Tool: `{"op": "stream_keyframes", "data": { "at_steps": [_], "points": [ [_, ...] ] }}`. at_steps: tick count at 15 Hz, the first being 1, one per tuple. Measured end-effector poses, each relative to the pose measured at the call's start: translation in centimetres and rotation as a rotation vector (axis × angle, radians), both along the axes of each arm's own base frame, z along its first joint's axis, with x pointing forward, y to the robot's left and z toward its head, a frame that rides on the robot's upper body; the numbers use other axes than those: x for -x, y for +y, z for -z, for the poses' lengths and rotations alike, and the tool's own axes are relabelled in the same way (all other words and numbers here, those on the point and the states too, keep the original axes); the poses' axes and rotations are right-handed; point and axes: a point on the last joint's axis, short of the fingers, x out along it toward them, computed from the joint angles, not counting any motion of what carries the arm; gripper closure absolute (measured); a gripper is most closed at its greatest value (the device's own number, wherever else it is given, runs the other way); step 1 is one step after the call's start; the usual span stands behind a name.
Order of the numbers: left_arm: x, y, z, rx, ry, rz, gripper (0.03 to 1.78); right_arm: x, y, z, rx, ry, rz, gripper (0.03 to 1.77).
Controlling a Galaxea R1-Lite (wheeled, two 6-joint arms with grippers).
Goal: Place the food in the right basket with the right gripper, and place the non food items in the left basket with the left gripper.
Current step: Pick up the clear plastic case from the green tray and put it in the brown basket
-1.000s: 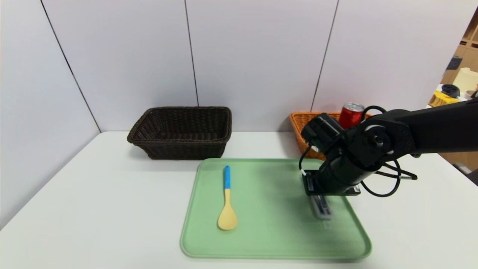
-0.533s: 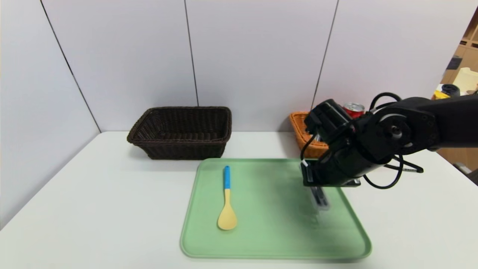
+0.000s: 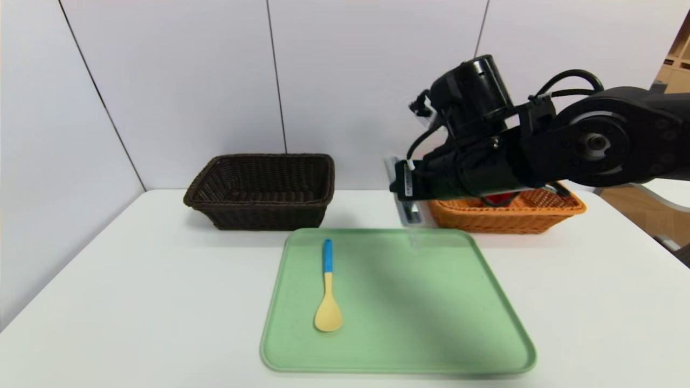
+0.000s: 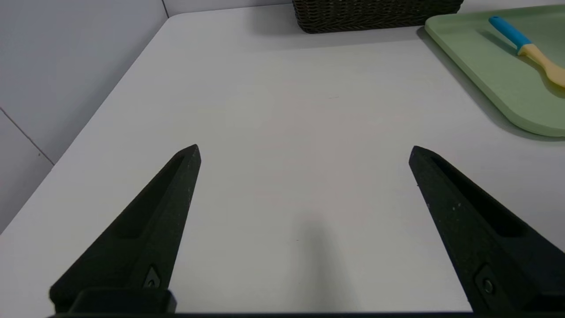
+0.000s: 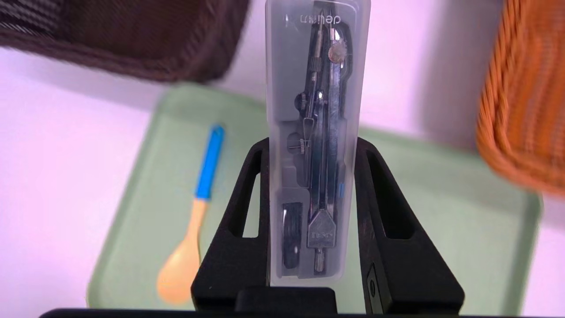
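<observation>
One grey translucent case (image 5: 315, 132) (its lid reads "deli", upside down in the wrist view) sits pinched in your right gripper (image 5: 311, 159) above the green tray (image 3: 409, 323), where the spoon (image 3: 327, 291) lies, while your left gripper (image 4: 304, 154) hangs spread over the table (image 4: 282, 110).

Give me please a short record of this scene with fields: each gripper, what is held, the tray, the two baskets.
right gripper: shut on the case, raised above the tray's far edge, beside the orange basket
case: grey, translucent, a metal tool inside, clamped by its long sides
left gripper: open, empty, parked over bare table
tray: green, holds only the spoon
dark basket: looks empty
orange basket: something red inside, mostly hidden behind the arm
</observation>
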Motion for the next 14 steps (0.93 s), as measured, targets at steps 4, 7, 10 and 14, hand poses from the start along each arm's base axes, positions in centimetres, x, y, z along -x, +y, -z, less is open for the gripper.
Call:
{"op": "stream_keyframes", "data": {
  "at_steps": [4, 7, 10, 14],
  "points": [
    [0.0, 0.0, 0.0, 0.000, 0.000, 0.000, 0.12, -1.3, 3.3, -0.1, -0.055, -0.165, -0.080, 1.26],
    [0.0, 0.0, 0.0, 0.000, 0.000, 0.000, 0.12, -2.3, 5.7, -0.3, -0.109, -0.246, -0.107, 1.26],
    [0.0, 0.0, 0.0, 0.000, 0.000, 0.000, 0.12, -3.6, 7.8, -0.2, -0.154, -0.339, -0.130, 1.26],
    [0.0, 0.0, 0.0, 0.000, 0.000, 0.000, 0.12, -4.9, 10.3, 0.0, -0.217, -0.491, -0.155, 1.26]
  ]
}}
